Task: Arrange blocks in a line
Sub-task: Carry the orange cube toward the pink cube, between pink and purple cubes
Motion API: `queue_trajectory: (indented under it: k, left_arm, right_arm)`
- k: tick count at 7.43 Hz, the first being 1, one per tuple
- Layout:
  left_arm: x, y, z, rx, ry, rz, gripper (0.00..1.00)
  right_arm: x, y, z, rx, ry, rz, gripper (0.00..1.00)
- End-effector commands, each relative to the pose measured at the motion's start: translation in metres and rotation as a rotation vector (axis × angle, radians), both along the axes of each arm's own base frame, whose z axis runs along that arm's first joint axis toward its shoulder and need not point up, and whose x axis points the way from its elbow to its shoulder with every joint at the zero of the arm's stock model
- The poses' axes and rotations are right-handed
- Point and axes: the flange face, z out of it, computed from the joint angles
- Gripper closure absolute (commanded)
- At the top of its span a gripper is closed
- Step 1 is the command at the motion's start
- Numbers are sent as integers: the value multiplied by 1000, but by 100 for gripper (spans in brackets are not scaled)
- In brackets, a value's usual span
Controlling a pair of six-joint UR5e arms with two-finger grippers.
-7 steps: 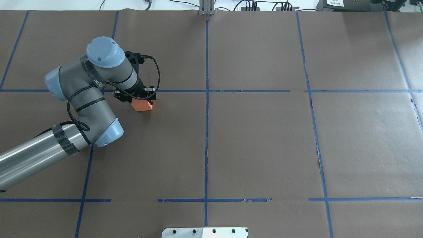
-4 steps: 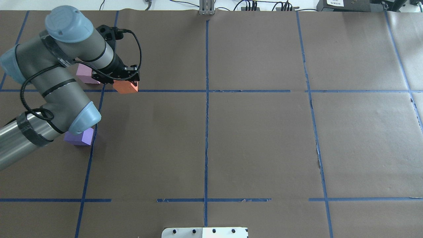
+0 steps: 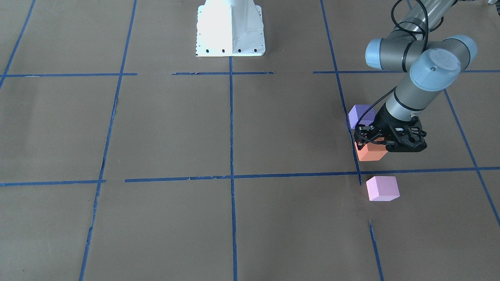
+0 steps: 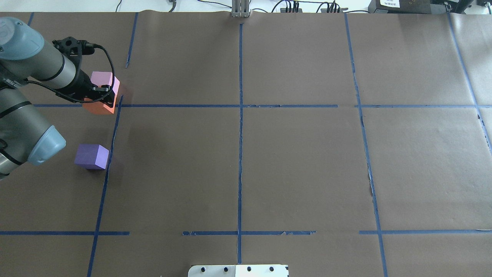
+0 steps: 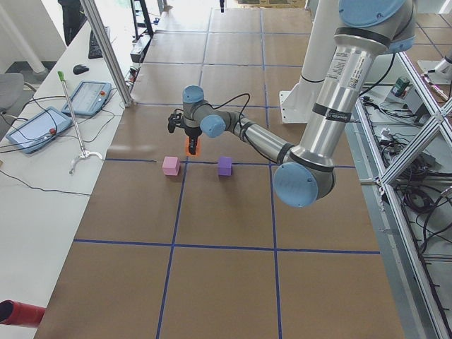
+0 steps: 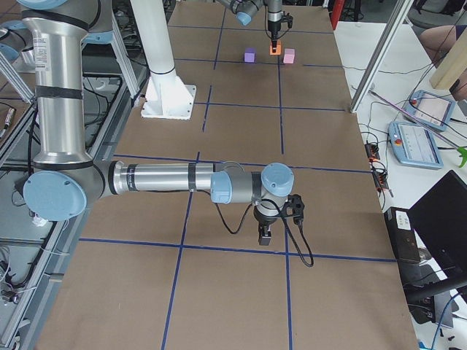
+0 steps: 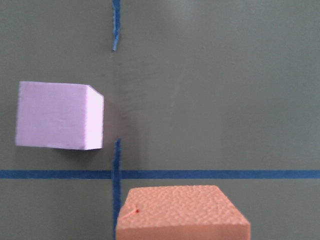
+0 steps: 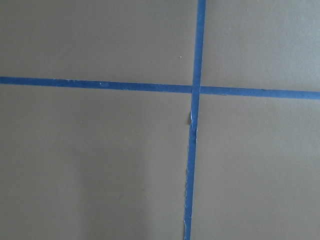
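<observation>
The left gripper [image 4: 103, 97], clamped on the orange block [image 4: 100, 109], has swung it toward 9 o'clock, between the pink block [image 4: 100, 78] at 12 and the purple block [image 4: 91, 156] at 6; the line looks nearly formed

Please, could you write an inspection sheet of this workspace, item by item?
Surface: brown paper with blue tape lines, some torn.
Job's things: orange block in the left claw, between purple block and pink block, touching neither.
Clutter: nothing seen.
Grippers: left claw shut on orange block; right claw over bare paper, state cannot tell.
Cables: black cable looped at the left wrist; plugs at the far edge.
Surroundings: white base plate; control tablets on a side table.
</observation>
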Motion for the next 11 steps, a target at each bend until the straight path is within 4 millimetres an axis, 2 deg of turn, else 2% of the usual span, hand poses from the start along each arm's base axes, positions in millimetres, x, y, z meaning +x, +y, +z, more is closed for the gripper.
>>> queue_trajectory:
  k: [1,2,3,8,11]
  left_arm:
    - [-1,4,25,-24,-12,7,84]
    - [-1,3,27,-31,-12,4,83]
    - [4,2,42,-48,-25,10,83]
    - [14,-4,71,-42,1,26,76]
    - [19,-2,73,-61,8,26,76]
  right_arm:
    - [0,0,0,0,0,0,0]
    - [0,0,0,0,0,0,0]
    - [0,0,0,0,0,0,0]
    - [0,0,0,-1,0,1,0]
    - [0,0,0,-1,0,0,0]
